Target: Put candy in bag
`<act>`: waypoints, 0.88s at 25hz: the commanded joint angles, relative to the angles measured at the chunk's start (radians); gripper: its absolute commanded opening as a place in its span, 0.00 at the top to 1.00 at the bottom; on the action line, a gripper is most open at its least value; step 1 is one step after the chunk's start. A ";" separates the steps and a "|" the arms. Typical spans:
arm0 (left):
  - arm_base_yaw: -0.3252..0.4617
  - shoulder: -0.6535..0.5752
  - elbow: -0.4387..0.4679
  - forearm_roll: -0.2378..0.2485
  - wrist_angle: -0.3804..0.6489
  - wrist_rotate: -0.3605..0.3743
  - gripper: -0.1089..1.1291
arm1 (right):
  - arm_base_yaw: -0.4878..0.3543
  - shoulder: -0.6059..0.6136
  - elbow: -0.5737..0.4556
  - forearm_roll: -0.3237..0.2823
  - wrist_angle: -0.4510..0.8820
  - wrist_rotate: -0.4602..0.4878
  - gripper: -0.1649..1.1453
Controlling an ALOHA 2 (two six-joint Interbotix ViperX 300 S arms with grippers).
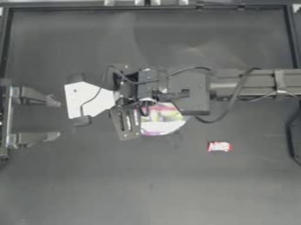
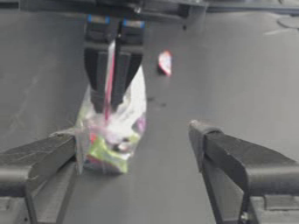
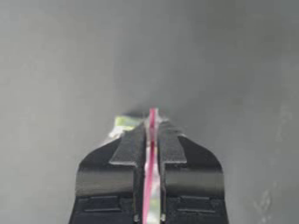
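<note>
The bag (image 1: 160, 118) is held up over the middle of the table (image 1: 147, 189) by the right gripper (image 1: 143, 102), whose arm is stretched in from the right edge. Its 2 jaws are pressed together on the pink-red strip (image 3: 151, 144) along the bag's mouth, as is seen in the right wrist view, where the strip is pinched edge-on between them. In the left wrist view the bag (image 2: 111, 135) is seen hanging below that gripper (image 2: 111, 94), with green, yellow and pink contents gathered in its lower part.

The left gripper (image 1: 125, 124) is placed well away from the bag, on the side nearer the left edge. Its jaws are spread wide and nothing is gripped by them.

The candy (image 1: 218, 146) is lying flat on the table, apart from the bag, toward the right edge and nearer the front edge. It is also seen beyond the bag in the left wrist view (image 2: 165, 62).
</note>
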 commanded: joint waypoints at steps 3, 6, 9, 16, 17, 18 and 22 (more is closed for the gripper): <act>0.005 0.026 -0.008 -0.006 -0.005 -0.002 0.12 | -0.002 -0.087 0.021 0.003 -0.034 0.002 0.63; 0.005 0.035 -0.009 -0.008 -0.005 -0.002 0.12 | -0.003 -0.112 0.054 0.003 -0.064 0.008 0.63; 0.006 0.061 -0.012 -0.009 -0.012 -0.002 0.12 | -0.005 -0.140 0.098 0.009 -0.110 0.014 0.63; 0.011 0.163 -0.032 -0.011 -0.067 -0.002 0.12 | -0.009 -0.192 0.187 0.029 -0.198 0.017 0.65; 0.009 0.183 -0.035 -0.011 -0.081 -0.002 0.12 | -0.009 -0.198 0.198 0.029 -0.204 0.017 0.65; 0.009 0.202 -0.040 -0.009 -0.094 -0.002 0.12 | -0.011 -0.204 0.209 0.029 -0.212 0.020 0.66; 0.012 0.307 -0.074 -0.009 -0.150 0.005 0.12 | -0.011 -0.230 0.255 0.025 -0.258 0.031 0.66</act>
